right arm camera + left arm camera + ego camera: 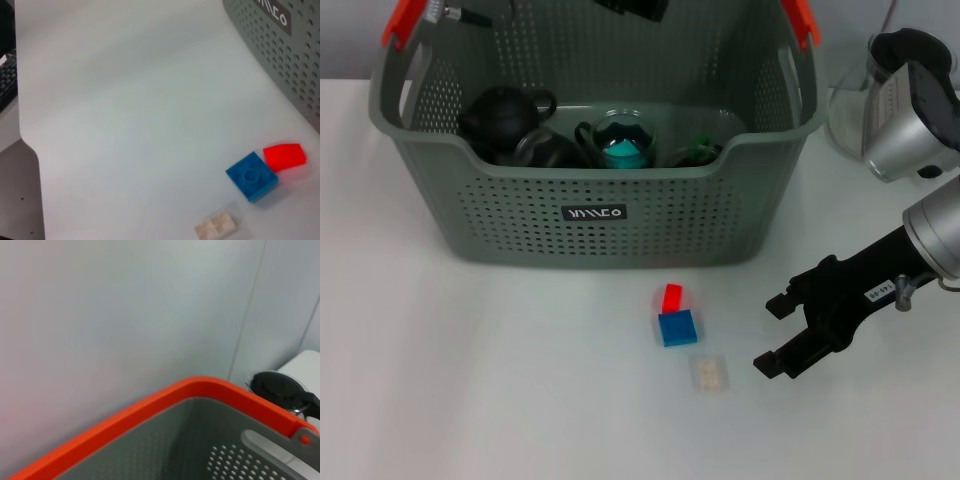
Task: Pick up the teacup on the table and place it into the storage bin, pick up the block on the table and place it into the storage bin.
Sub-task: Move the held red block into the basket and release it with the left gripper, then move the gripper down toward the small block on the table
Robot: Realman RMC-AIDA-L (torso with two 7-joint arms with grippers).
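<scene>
Nearest the camera, the right gripper hangs low with its fingers spread, empty, just right of the blue block; a pale clear block lies just in front, a red block touching behind. Best approach, I'd say: slide in level, straddle the blue one cleanly without nudging its neighbours. Beyond sits the storage bin, a glass teacup already inside. The left gripper is out of view, apparently above the bin.

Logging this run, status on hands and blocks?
Right hand open, empty, beside the blocks. Small blue plastic block, red block, pale translucent block on white table, outside grey-green perforated bin. Path clear.
</scene>
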